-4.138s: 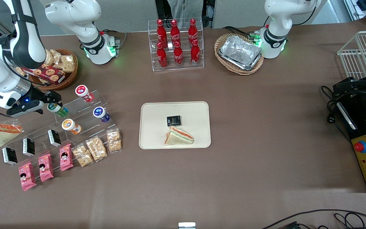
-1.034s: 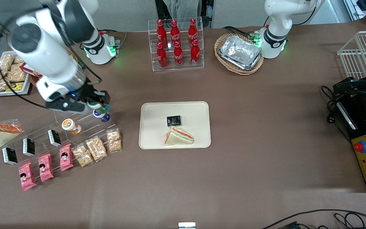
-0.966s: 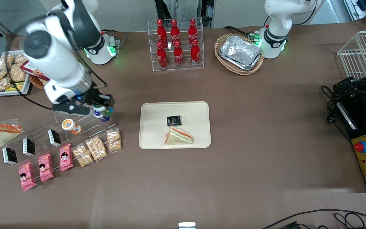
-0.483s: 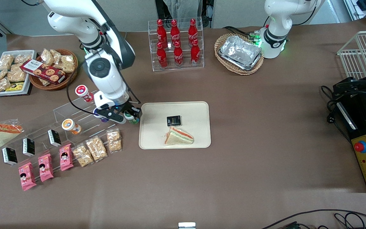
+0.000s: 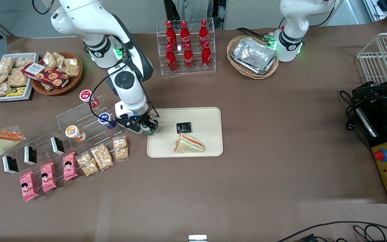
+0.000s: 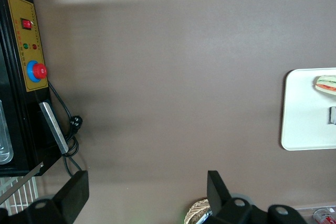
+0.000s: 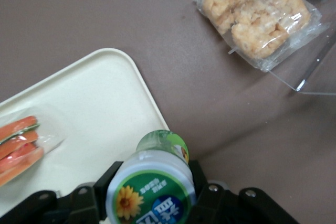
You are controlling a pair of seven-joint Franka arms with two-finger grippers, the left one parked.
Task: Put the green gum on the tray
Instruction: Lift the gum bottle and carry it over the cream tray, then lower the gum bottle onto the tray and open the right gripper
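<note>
My gripper [image 5: 148,128] is shut on the green gum [image 5: 146,128], a small green bottle with a white lid. It hangs above the rim of the cream tray [image 5: 210,116], at the tray's end toward the working arm. In the right wrist view the green gum [image 7: 152,182] sits clamped between the black fingers [image 7: 202,190], lid toward the camera. Its body hangs over the edge of the tray [image 7: 94,103]. On the tray lie a wrapped sandwich [image 5: 189,144] and a small black packet [image 5: 183,127].
A clear acrylic stand beside the gripper holds an orange bottle [image 5: 75,133], a purple bottle [image 5: 106,120] and a red one [image 5: 87,97]. Cracker packets [image 5: 102,156] lie nearer the camera. A cola rack [image 5: 186,47] and a basket of foil trays [image 5: 254,55] stand farther back.
The arm lifted the green gum off the acrylic stand and carried it sideways to the tray's edge. The gripper has shut on it.
</note>
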